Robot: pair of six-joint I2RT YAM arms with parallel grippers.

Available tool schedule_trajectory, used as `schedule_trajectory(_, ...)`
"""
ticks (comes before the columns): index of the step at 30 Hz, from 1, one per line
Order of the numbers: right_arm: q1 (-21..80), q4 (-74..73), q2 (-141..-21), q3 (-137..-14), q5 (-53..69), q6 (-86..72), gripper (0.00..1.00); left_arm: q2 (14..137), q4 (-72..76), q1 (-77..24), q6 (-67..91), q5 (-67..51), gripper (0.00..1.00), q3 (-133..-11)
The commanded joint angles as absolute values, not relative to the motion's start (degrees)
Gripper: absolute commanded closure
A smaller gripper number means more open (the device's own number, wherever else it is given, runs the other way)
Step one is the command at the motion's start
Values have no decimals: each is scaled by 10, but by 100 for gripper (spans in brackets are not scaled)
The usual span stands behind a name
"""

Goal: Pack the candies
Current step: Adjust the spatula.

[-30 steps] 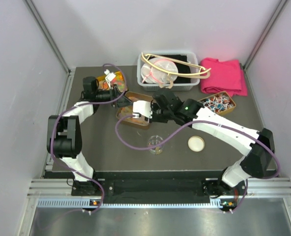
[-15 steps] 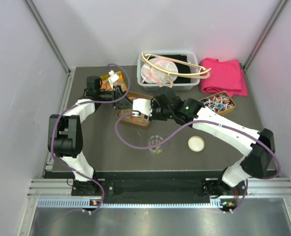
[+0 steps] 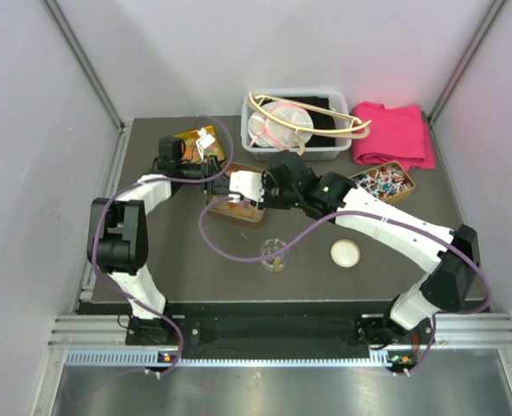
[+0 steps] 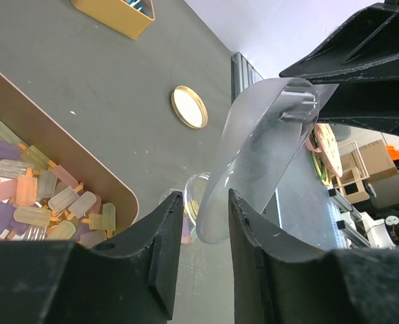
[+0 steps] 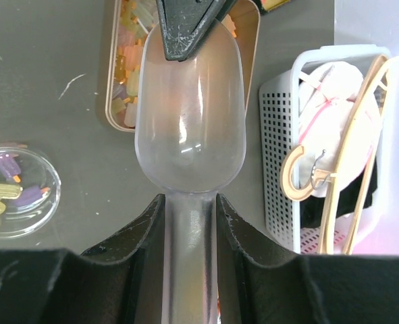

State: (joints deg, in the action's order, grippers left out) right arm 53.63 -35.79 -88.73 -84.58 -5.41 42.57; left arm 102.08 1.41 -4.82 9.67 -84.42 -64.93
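The candies (image 4: 37, 202) are popsicle-shaped gummies in a gold tin (image 3: 232, 211), also seen in the right wrist view as candies (image 5: 127, 40). A few more lie in a small glass dish (image 5: 10, 189), which stands at the table's front middle as the dish (image 3: 273, 254). My right gripper (image 5: 190, 202) is shut on the handle of a clear, empty plastic scoop (image 5: 190, 115) held over the tin. My left gripper (image 4: 202, 199) reaches in from the left. Its jaws stand apart around the scoop's front lip (image 4: 216, 219), with a gap still showing on one side.
A gold lid (image 3: 345, 252) lies right of the dish. A second tin (image 3: 384, 182) of wrapped sweets sits at the right, and a third tin (image 3: 191, 141) at the back left. A white basket (image 3: 320, 147) with hangers and a pink cloth (image 3: 396, 134) line the back.
My left gripper has moved right up to the scoop's tip and its jaws have narrowed around it. The right gripper has shifted the scoop slightly up.
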Motion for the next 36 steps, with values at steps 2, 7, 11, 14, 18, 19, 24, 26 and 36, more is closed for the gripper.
schedule_trajectory(2, 549, -303, -889, -854, -75, 435, 100, 1028, -24, -51, 72, -919, 69, -689)
schedule_trajectory(7, 548, -280, -888, -839, -84, 433, 100, 1029, -66, -54, 40, -952, 93, -701)
schedule_trajectory(11, 549, -255, -886, -817, -91, 433, 100, 1021, -74, -58, 38, -954, 100, -701)
schedule_trajectory(14, 549, -238, -883, -807, -93, 430, 100, 1018, -74, -64, 37, -954, 100, -699)
schedule_trajectory(18, 548, -223, -881, -805, -91, 419, 100, 1018, -73, -72, 34, -954, 100, -696)
schedule_trajectory(19, 548, -222, -881, -805, -86, 414, 100, 1018, -72, -75, 33, -955, 100, -695)
schedule_trajectory(24, 549, -228, -878, -817, -70, 401, 100, 1023, -73, -77, 33, -955, 100, -693)
schedule_trajectory(26, 549, -238, -878, -832, -54, 393, 100, 1027, -72, -79, 32, -955, 100, -693)
schedule_trajectory(36, 549, -255, -894, -853, -39, 389, 99, 1032, -70, -85, 33, -955, 100, -693)
